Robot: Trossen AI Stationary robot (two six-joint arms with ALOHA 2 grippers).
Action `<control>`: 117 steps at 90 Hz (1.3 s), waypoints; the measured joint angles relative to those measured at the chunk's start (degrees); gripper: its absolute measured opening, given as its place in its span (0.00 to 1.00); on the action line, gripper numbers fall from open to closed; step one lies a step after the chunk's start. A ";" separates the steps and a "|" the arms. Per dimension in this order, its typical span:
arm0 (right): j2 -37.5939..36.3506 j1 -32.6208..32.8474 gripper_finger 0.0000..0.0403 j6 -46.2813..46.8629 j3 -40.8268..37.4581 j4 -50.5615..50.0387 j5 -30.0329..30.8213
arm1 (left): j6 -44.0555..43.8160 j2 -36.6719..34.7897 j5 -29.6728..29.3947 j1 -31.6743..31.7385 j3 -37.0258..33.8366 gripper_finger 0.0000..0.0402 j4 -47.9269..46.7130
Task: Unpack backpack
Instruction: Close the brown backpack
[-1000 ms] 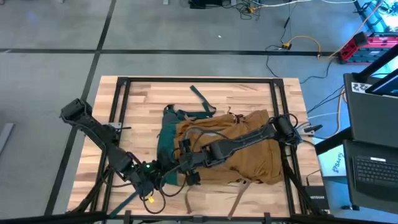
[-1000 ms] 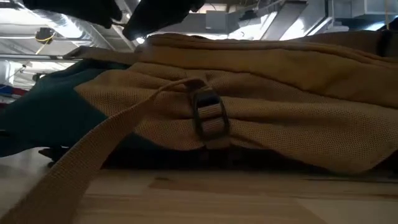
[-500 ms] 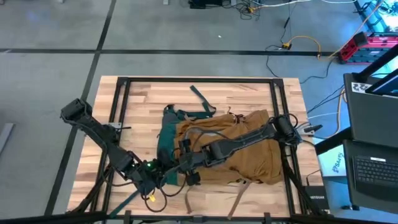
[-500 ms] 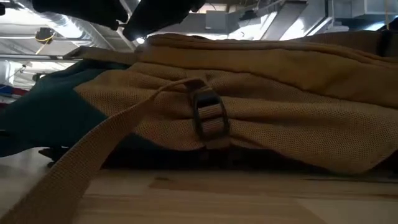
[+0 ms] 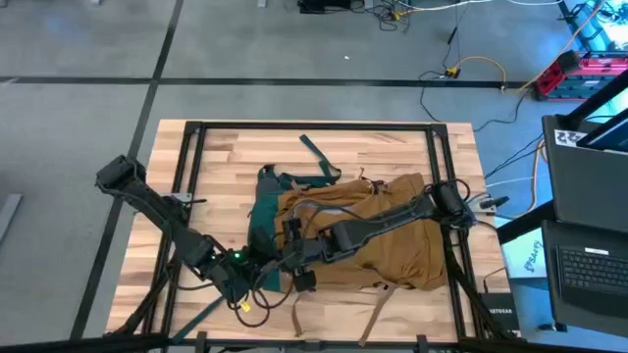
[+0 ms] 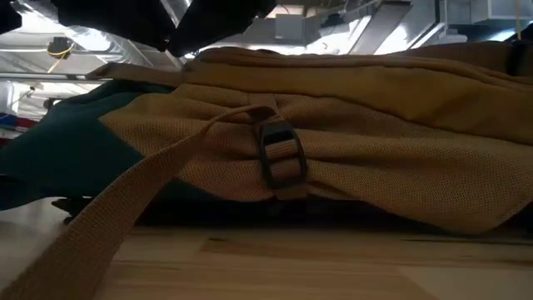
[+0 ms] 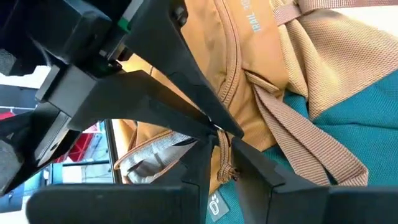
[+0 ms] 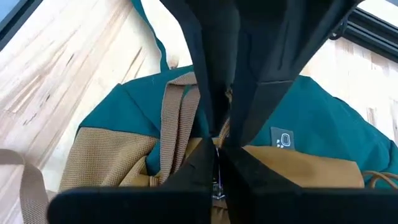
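The backpack lies flat on the table, right of centre, its teal end toward the left and its tan body reaching nearly to the right frame rail. Tan straps trail off it to the near edge, and a teal strap runs toward the far edge. Bare wood lies open along the far side and on the left.

The right gripper sits at the pack's near-left corner, where tan meets teal. In the right wrist view its fingers are pinched tight together on a small zipper pull. The left gripper is just beside it, at the teal edge; in the left wrist view its fingers meet at a tan zipper cord, closed on it.

A small white logo patch shows on the teal panel, and pale lettering on the tan fabric is too tilted to read. In the low view a dark buckle sits on a tan strap.
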 joint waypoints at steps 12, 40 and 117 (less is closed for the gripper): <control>0.00 0.00 0.00 0.00 0.00 0.06 -0.04 | -1.05 0.00 -0.06 -0.02 0.00 0.07 -0.10; 0.00 0.08 0.03 1.48 0.00 0.17 0.51 | -1.31 0.00 -0.18 -0.02 0.00 0.01 -0.28; 5.18 10.49 0.37 23.28 3.17 -9.70 30.95 | -4.10 0.07 0.31 0.02 -0.04 0.00 -0.80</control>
